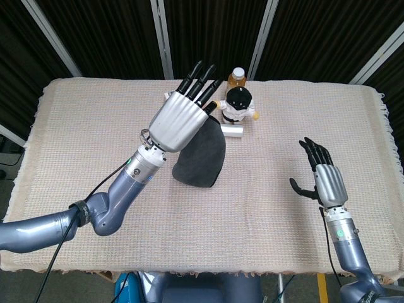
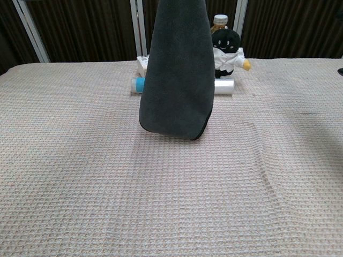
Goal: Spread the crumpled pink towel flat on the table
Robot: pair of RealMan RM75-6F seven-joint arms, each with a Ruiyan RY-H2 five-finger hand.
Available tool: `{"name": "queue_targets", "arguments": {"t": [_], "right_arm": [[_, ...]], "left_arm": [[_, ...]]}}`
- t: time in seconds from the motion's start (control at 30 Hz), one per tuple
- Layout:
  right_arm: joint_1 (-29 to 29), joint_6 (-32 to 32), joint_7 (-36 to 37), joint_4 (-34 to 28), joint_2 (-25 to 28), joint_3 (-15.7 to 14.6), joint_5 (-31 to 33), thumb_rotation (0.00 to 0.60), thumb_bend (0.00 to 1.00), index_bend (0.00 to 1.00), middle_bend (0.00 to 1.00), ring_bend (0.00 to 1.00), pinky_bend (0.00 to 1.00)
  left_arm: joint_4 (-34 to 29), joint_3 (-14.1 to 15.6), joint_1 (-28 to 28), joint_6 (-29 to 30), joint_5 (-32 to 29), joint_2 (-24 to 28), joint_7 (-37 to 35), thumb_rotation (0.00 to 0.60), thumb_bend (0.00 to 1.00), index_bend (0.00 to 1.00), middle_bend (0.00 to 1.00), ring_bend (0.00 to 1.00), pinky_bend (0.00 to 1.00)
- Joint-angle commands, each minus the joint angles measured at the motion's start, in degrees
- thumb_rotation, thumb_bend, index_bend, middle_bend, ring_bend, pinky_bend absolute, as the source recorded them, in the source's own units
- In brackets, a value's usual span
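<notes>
The towel hangs off the table, held up by the left hand at its top edge. Only its dark grey, nearly black face shows, with no pink visible. It drapes as a long, smooth sheet with a rounded lower edge, hanging just above the table.

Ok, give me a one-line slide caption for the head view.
Left hand holds the towel hanging, dark side out, above the table; right hand open.
</notes>
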Motion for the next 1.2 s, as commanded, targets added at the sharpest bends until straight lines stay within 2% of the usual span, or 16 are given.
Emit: {"name": "queue_targets", "arguments": {"t": [0.03, 0.23, 0.5, 0.73, 0.93, 1.2], "right_arm": [[1.7, -5.8, 4.9, -2.2, 2.8, -0.2, 0.9, 0.600, 0.33, 0.09, 0.01, 0.00, 0.01], [4.7, -13.0, 9.5, -2.6, 5.3, 0.5, 3.2, 0.600, 0.33, 0.09, 0.01, 0.00, 0.01], [5.6, -14.0, 10.4, -1.0, 4.6, 1.1, 5.9, 0.600, 0.33, 0.09, 0.01, 0.00, 0.01], [6.0, -13.9, 11.6, 0.4, 4.3, 1.5, 5.9, 0.600, 0.33, 0.09, 0.01, 0.00, 0.01], [7.4, -14.3, 13.7, 1.4, 4.4, 2.6, 4.7, 0.600, 0.33, 0.09, 0.01, 0.00, 0.01], [11.9, -18.5, 17.1, 3.3, 4.5, 4.5, 3.0, 0.600, 0.33, 0.09, 0.01, 0.00, 0.01]], "left_arm": [[1.2, 0.6, -1.0, 0.3, -0.1, -0.4, -0.5, 0.600, 0.49, 0.61, 0.17, 0.00, 0.00], [4.3, 2.7, -2.8, 2.2, 4.9, -0.4, -5.5, 0.600, 0.49, 0.61, 0.17, 0.00, 0.00], [10.7, 5.8, -5.4, 5.5, 14.3, 1.4, -16.8, 0.600, 0.49, 0.61, 0.16, 0.00, 0.00], [17.2, 8.3, -8.0, 8.1, 19.4, 1.8, -25.2, 0.600, 0.49, 0.59, 0.16, 0.00, 0.00], [20.0, 10.2, -9.2, 9.9, 21.3, 1.5, -29.9, 0.600, 0.49, 0.59, 0.16, 0.00, 0.00], [21.2, 11.8, -10.2, 11.4, 22.2, 0.8, -31.1, 0.600, 0.49, 0.60, 0.15, 0.00, 0.00]]}}
